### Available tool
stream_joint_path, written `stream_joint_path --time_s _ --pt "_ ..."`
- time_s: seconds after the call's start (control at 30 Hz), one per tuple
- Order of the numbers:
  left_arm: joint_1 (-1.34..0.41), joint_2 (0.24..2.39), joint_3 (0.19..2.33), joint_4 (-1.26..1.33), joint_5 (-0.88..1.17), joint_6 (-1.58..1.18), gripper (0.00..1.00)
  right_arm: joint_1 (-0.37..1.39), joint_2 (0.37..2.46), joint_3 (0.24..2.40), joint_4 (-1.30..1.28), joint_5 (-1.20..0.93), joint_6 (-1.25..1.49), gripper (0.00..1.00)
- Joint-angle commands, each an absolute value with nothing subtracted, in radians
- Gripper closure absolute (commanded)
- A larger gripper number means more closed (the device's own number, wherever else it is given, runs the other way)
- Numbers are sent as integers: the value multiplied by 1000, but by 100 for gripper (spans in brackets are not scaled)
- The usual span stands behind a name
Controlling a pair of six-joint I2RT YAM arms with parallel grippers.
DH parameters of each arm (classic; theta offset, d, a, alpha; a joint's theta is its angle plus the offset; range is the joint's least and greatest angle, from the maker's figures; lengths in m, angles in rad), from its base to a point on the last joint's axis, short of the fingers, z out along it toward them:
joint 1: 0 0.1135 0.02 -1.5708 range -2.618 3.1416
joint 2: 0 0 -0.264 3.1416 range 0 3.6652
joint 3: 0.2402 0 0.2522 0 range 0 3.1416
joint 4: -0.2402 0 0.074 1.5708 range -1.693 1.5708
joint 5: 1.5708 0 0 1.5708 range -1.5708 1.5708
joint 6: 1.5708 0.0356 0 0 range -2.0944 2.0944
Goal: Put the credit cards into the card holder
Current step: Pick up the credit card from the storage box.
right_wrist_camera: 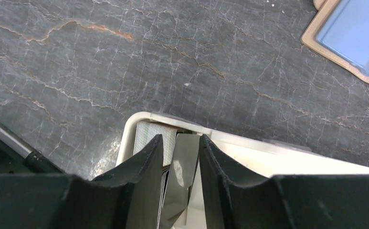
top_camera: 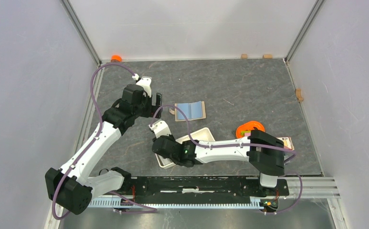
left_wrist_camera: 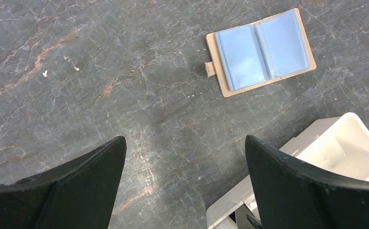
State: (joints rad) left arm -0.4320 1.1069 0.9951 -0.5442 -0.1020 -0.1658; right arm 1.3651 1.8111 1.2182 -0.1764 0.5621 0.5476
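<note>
Closest to you, filling the bottom of the right wrist view, are the two black fingers (right_wrist_camera: 142, 186) of your right gripper (right_wrist_camera: 180, 143), dipped over the near-left end of the white tray (top_camera: 204, 135). The jaws stand narrow, and a glossy grey card (right_wrist_camera: 184, 167) stands tilted in the gap between them. You cannot tell whether the pads press on it or merely flank it. Just left of it, against the tray's end wall, sits a pale striped card (right_wrist_camera: 149, 136).

The tray lies slantwise on the grey, stone-patterned table (top_camera: 249, 90), just ahead of the arm bases. Its far-right end is bare white inside. Beyond the tray and apart from it lies the card booklet (top_camera: 190, 110), open flat with its tan cover down. Two clear blue sleeves face up, and a small tab sits on its left edge. To the right of the tray sits an orange bowl (top_camera: 250, 129), partly hidden behind your right arm, which reaches leftward across the table to the tray.

Your left gripper (left_wrist_camera: 184, 160) hangs over bare table to the left of the booklet and tray, jaws spread wide with nothing between them.

Small wooden blocks (top_camera: 244, 56) sit along the far and right edges. A small orange thing (top_camera: 116, 58) sits at the far-left corner.
</note>
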Motion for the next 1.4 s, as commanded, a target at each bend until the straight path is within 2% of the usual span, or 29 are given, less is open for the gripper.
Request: stream_joint_path --time_s 0.0,0.23,0.37,0.63,0.93,1.03,1.13,1.3,1.37 --pt "-427 1079 1000 -518 -113 -155 0 1360 1844 1281 -158 589 535 63" --pt "-426 1076 1000 -518 -112 -154 0 1359 1841 1283 -169 601 543 78" --pt "-426 1076 1000 -518 -111 -154 0 1359 1809 1262 -134 614 546 100" --pt "-426 1071 997 -517 -138 -153 0 1360 1694 1222 -139 657 532 100" --pt "-397 1060 991 -514 -216 -158 0 1321 1453 1073 -305 721 514 100" --pt "-393 1055 986 -502 -187 -148 0 1224 1380 1010 -298 607 453 100" --pt "-393 1034 961 -454 -30 -113 0 1116 1300 961 -229 403 347 100" --pt "-399 988 905 -350 383 -48 2 848 1182 923 -165 17 223 100" --pt "-415 1000 892 -317 569 -41 2 721 1172 938 -168 -241 190 100"
